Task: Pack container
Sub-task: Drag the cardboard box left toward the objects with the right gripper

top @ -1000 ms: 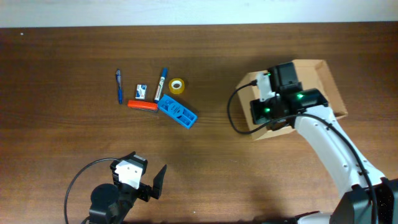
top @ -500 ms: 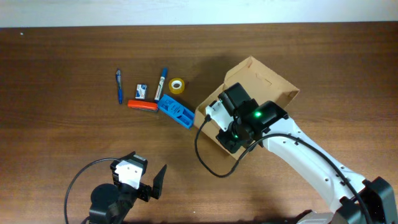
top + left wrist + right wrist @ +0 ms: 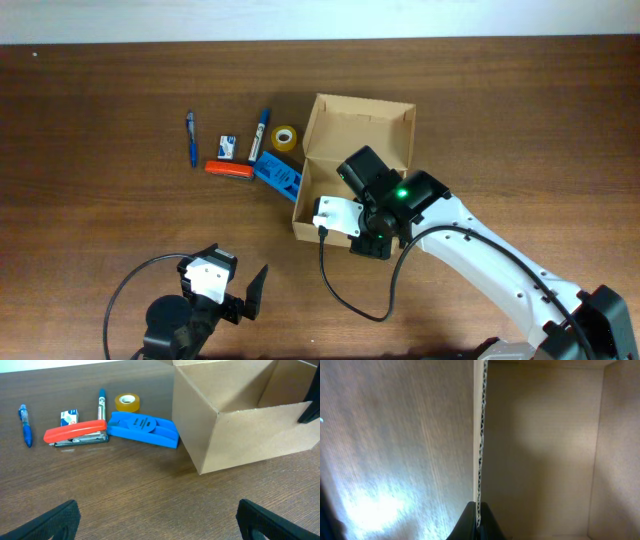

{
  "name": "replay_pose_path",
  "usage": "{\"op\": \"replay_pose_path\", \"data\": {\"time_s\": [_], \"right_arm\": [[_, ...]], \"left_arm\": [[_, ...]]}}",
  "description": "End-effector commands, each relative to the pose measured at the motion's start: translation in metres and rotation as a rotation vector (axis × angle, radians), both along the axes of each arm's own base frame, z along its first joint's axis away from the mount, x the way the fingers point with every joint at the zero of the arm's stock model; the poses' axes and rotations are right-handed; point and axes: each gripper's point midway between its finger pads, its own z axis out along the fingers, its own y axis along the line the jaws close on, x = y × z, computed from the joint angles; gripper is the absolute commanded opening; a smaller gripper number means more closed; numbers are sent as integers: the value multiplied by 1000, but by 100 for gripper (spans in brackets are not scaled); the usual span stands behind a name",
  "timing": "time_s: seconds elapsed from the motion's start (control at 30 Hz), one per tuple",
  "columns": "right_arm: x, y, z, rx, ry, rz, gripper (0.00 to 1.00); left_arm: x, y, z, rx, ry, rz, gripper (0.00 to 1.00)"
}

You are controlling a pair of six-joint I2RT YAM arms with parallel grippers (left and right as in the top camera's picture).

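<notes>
The container [image 3: 360, 112], a plain brown cardboard box with its top open, stands at the table's middle, and its left wall touches the blue flat box [image 3: 280, 177]. My right gripper [image 3: 362, 230] is shut on the container's near wall; in the right wrist view the fingers [image 3: 479, 521] pinch the corrugated edge, with the empty inside [image 3: 540, 460] to the right. My left gripper [image 3: 232, 292] is open and empty near the front edge, with wood between its fingers [image 3: 159, 521]. The container [image 3: 240, 425] also shows at the right of the left wrist view.
Left of the container lie a blue pen [image 3: 191, 138], a small white-blue box [image 3: 227, 148], a blue marker [image 3: 260, 133], a yellow tape roll [image 3: 285, 138] and a red stapler [image 3: 230, 170]. The left wrist view also shows the stapler [image 3: 75, 432] and the blue flat box [image 3: 145, 429].
My right gripper has dragged the container from the far right to the table's middle, turning it, until it stands against the blue flat box. The left arm has not moved.
</notes>
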Motion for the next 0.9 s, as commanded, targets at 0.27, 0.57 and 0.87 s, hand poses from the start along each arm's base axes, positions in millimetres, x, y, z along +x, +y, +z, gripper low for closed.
{"op": "replay_pose_path", "data": {"time_s": [0.27, 0.57, 0.87], "right_arm": [[27, -28, -13, -58, 5, -83, 4], [17, -8, -7, 99, 60, 71, 4], [9, 5, -25, 147, 137, 111, 4]], "left_arm": [[1, 1, 1, -8, -3, 10, 100], [1, 1, 1, -8, -3, 10, 100], [1, 1, 1, -8, -3, 10, 100]]}}
